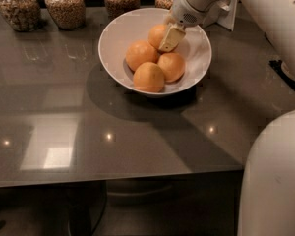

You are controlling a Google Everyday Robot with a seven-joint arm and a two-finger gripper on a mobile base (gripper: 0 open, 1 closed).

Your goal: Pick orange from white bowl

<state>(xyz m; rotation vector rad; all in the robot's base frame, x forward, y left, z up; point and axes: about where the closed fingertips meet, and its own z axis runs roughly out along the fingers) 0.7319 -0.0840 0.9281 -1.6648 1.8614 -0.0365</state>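
Note:
The white bowl [117, 33] stands at the back middle of the dark table and holds four oranges. One orange lies at the back [156, 33], one at the left [140, 54], one at the right [173, 66] and one at the front [148, 77]. My gripper [169, 38] reaches down from the upper right into the bowl. It is against the right side of the back orange and partly covers it. The rest of the gripper is hidden behind the white wrist [189, 9].
Several glass jars of grain [65, 5] line the table's back edge. A white card [227, 13] stands behind the bowl at the right. My white body [275, 181] fills the lower right. The table's front edge [113, 178] runs across below.

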